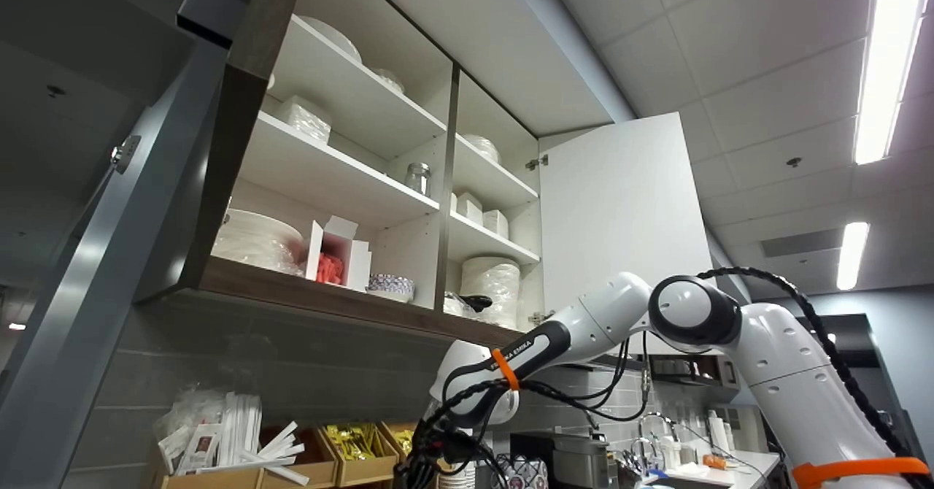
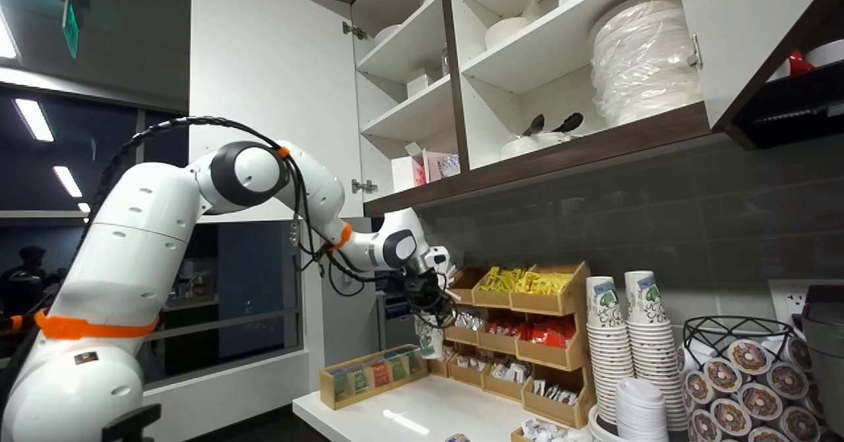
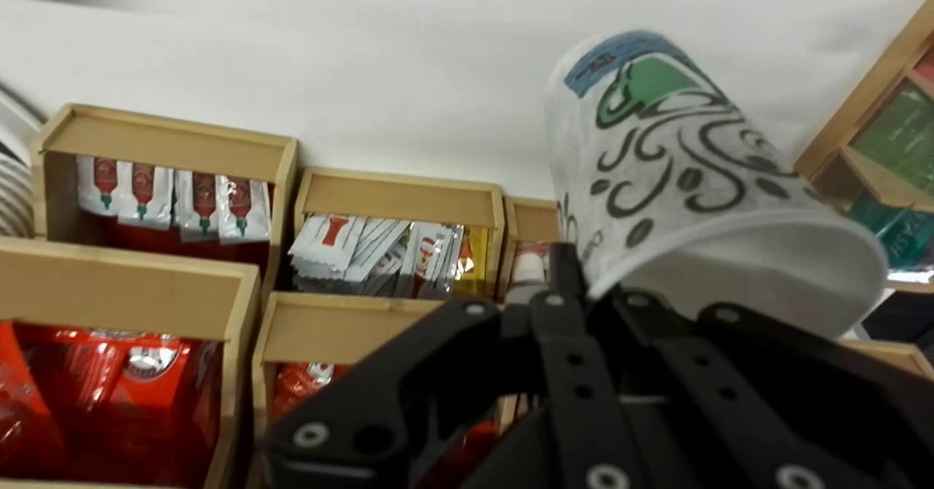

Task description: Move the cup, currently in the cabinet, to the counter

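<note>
A white paper cup [image 3: 657, 153] with a green and black swirl print is held by its rim in my gripper [image 3: 584, 285], one finger outside the wall and one inside. The cup's mouth faces back toward the wrist camera and its base points at the counter [image 3: 350, 102]. In an exterior view the cup [image 2: 430, 340] hangs below the cable-wrapped gripper [image 2: 432, 307], over the white counter [image 2: 422, 406]; the gap under it is hard to judge. The open cabinet [image 2: 560, 145] is above the arm, also in an exterior view [image 1: 328, 295]. The cup does not show there.
A wooden packet organizer [image 2: 573, 297] stands close behind the gripper. A tea box [image 2: 372, 376] lies along the counter's left end. Stacked paper cups [image 2: 606, 356], lids [image 2: 639, 409] and a wire pod basket [image 2: 738, 382] stand farther along. The cabinet's underside overhangs the counter.
</note>
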Robot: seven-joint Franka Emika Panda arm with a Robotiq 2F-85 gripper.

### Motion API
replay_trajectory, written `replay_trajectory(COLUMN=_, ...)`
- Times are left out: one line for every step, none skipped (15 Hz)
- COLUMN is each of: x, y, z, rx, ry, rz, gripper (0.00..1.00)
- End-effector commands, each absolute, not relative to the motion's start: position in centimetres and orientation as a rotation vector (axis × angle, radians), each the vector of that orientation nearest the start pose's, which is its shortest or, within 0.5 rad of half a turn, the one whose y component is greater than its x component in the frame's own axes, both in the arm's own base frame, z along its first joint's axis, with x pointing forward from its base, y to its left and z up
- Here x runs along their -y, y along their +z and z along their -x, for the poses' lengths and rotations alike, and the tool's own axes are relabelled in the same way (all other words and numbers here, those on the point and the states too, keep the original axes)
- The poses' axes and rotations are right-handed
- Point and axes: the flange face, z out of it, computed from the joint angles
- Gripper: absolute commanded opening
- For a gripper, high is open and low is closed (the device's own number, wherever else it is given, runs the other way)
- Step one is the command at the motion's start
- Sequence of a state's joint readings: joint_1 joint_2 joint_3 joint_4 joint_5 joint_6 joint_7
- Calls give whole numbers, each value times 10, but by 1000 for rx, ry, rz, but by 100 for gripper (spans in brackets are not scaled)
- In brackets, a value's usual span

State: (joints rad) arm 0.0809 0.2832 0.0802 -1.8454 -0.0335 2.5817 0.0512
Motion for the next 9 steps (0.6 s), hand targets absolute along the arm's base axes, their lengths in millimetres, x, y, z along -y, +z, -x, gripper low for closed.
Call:
replay_trajectory(x=-106, y=377, z=-658, rx=224, ry=-637, rz=3002, gripper=1)
replay_trajectory(x=-106, y=366, z=-659, rx=198, ry=-646, rz=3004, gripper=1)
replay_trajectory(x=-106, y=356, z=-661, rx=208, ry=-628, rz=3004, gripper=1)
replay_trajectory(x=-105, y=347, z=-662, rx=210, ry=-629, rz=3003, gripper=1)
replay_trajectory(x=-105, y=337, z=-663, rx=211, ry=-625, rz=2998, gripper=1)
replay_trajectory(x=-104, y=329, z=-663, rx=226, ry=-617, rz=2998, gripper=1)
replay_trajectory(x=-102, y=321, z=-664, rx=260, ry=-602, rz=2988, gripper=1)
replay_trajectory(x=-100, y=312, z=-665, rx=275, ry=-583, rz=2970, gripper=1)
replay_trajectory(x=-96, y=303, z=-664, rx=286, ry=-558, rz=2977, gripper=1)
